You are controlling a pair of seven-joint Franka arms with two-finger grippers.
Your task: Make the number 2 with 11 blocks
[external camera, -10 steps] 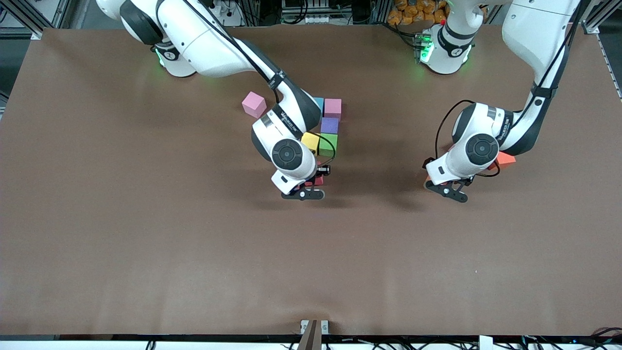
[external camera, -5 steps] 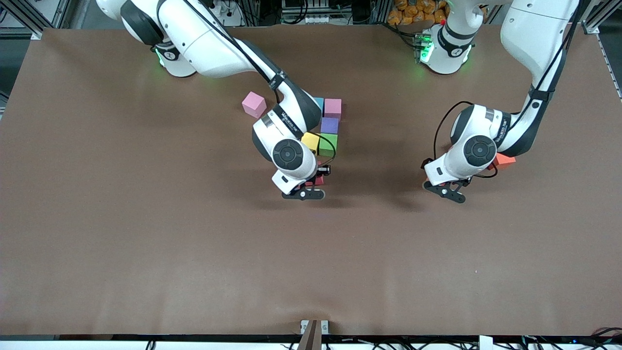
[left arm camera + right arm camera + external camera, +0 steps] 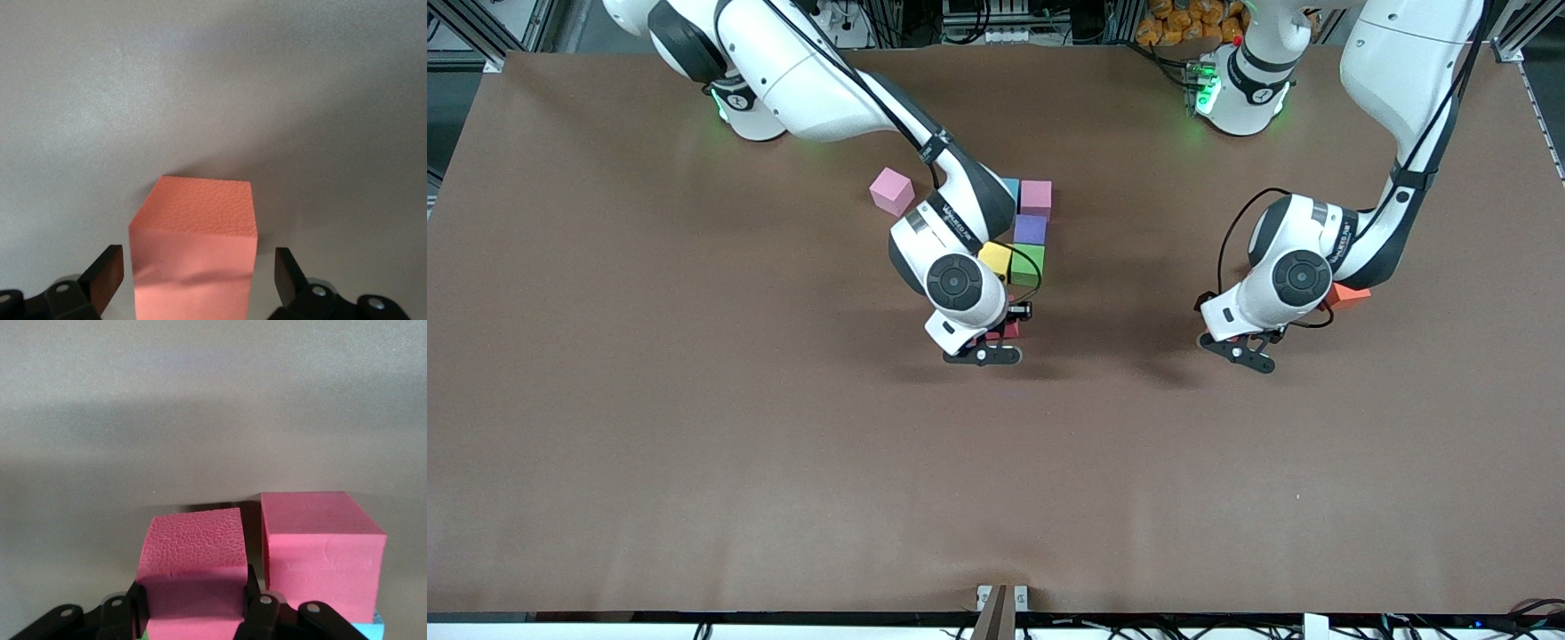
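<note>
Right gripper (image 3: 193, 613): fingers clamped on a red block (image 3: 192, 567), low at the near end of the block cluster mid-table. A second red block (image 3: 320, 553) sits just beside the held one, with a sky-blue edge showing under it.

Left gripper (image 3: 197, 283): jaws spread wide, one finger on each side of an orange block (image 3: 193, 250) resting on the table toward the left arm's end; no contact visible, so not yet gripped.

Farther out, placed blocks include pink (image 3: 1036, 197), purple (image 3: 1031, 229), green (image 3: 1028, 263) and yellow (image 3: 994, 260), touching one another. One pink block (image 3: 892, 191) lies loose, apart from them.

Assessment: the number 2 is roughly half built; its lower rows remain, and the arm hides part of the count.
</note>
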